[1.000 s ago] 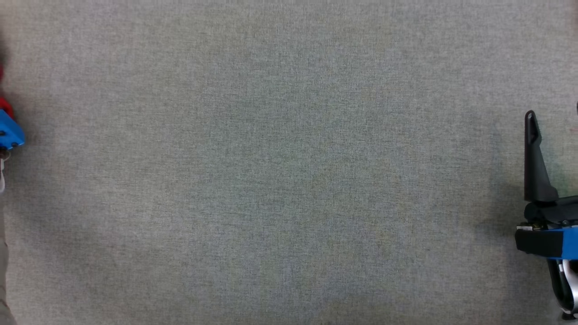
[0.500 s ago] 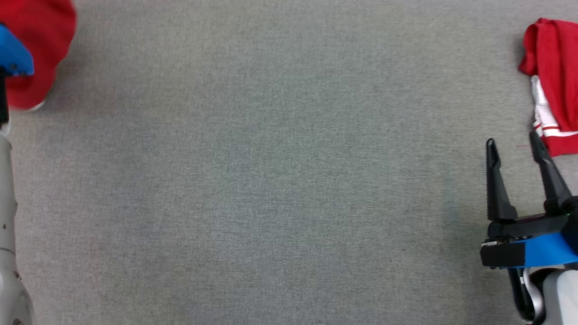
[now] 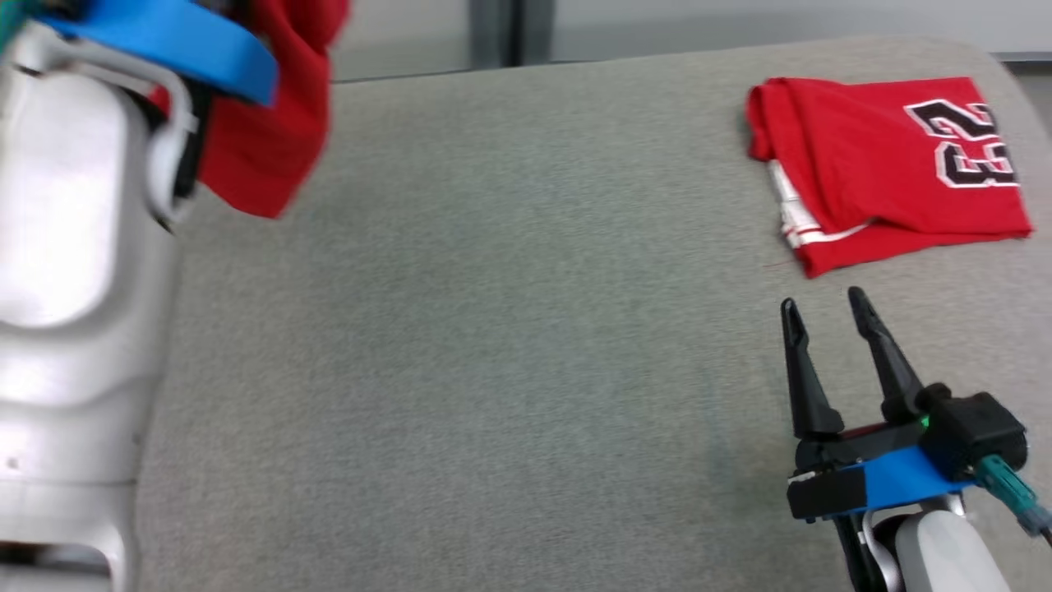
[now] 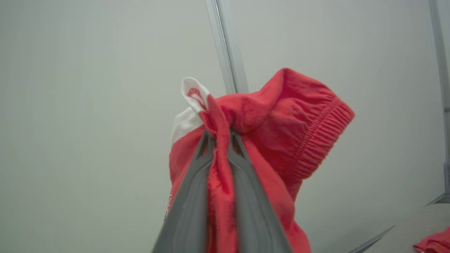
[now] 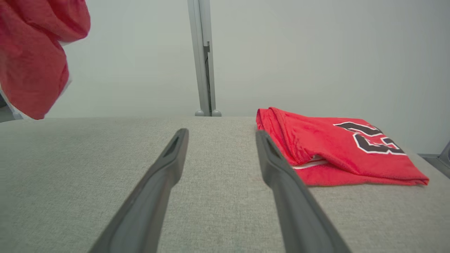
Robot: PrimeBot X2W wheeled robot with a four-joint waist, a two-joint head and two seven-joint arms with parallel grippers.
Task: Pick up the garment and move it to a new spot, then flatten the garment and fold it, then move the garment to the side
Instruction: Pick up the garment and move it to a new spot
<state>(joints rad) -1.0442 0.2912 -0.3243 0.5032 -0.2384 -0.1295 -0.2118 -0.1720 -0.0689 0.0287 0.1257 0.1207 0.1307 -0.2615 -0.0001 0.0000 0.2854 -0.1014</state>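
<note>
garment [image 4: 281,116] is up in the air, a bunch of red cloth pinched between the two fingers of the left claw [image 4: 220,138], jaws squeezed nearly together on a fold of it. in the left wrist view a ribbed band [image 4: 323,137] runs down its right side and a white tag [image 4: 192,95] pokes up just beside the fingertips. from the head view it hangs at the far left [image 3: 263,140], blurred, partly behind the pale forearm [image 3: 74,247] and over the far left part of the grey table [image 3: 509,329]; whether its lowest fold touches the top, i cannot tell. over at the near right the right claw [image 3: 823,300] sits low over the table, fingers spread wide with bare cloth top between them, pointing toward the far side. just beyond its tips and a little right, not touching, a folded red jersey [image 3: 871,164] lies flat at the far right, its black white-edged number facing up. in the right wrist view a grey post [image 5: 203,56] stands behind the far edge against a pale wall [image 5: 316,52], with the garment [image 5: 35,59] dangling at the left.
</note>
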